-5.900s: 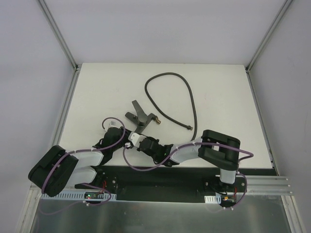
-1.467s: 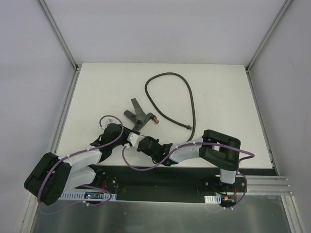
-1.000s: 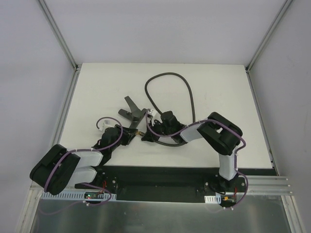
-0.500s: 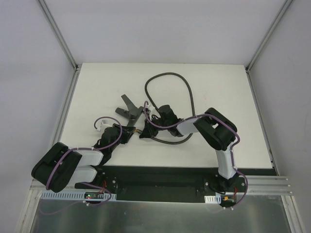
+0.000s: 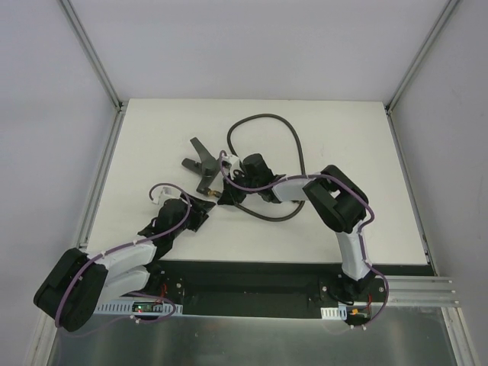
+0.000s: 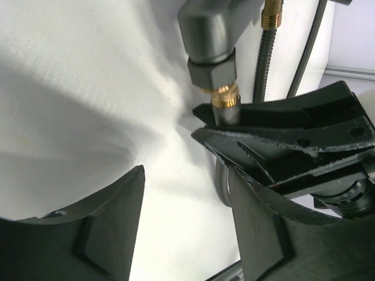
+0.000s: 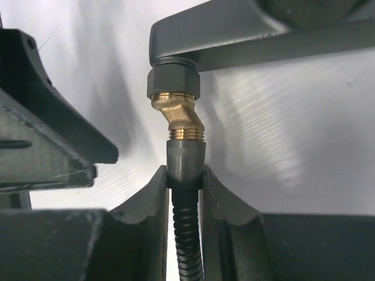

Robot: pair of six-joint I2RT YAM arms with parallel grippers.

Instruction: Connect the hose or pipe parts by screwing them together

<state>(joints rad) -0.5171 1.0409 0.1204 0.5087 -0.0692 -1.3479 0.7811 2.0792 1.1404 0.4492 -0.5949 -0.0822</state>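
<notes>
No legible text, label or number; small board (image 5: 149, 306) at bottom left possibly printed, too tiny

Hose (image 7: 187, 246) seen as dark-grey rubber, ribbed, matt; end sleeve smooth. Brass tip (image 7: 179, 114): polished metal, glossy, finely ridged. Forked fitting (image 6: 211, 26) finished smooth grey, satin sheen; metal or plastic not determined. Table (image 5: 343, 130): white, matt, faintly grained. Fingers (image 7: 132, 228) of right gripper (image 7: 186, 175) moulded in black plastic, matt, slightly rough.

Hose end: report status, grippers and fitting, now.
Right gripper shut on hose. Left gripper open, empty. Brass tip at fitting port, angled. Nothing blocking the joint.
</notes>
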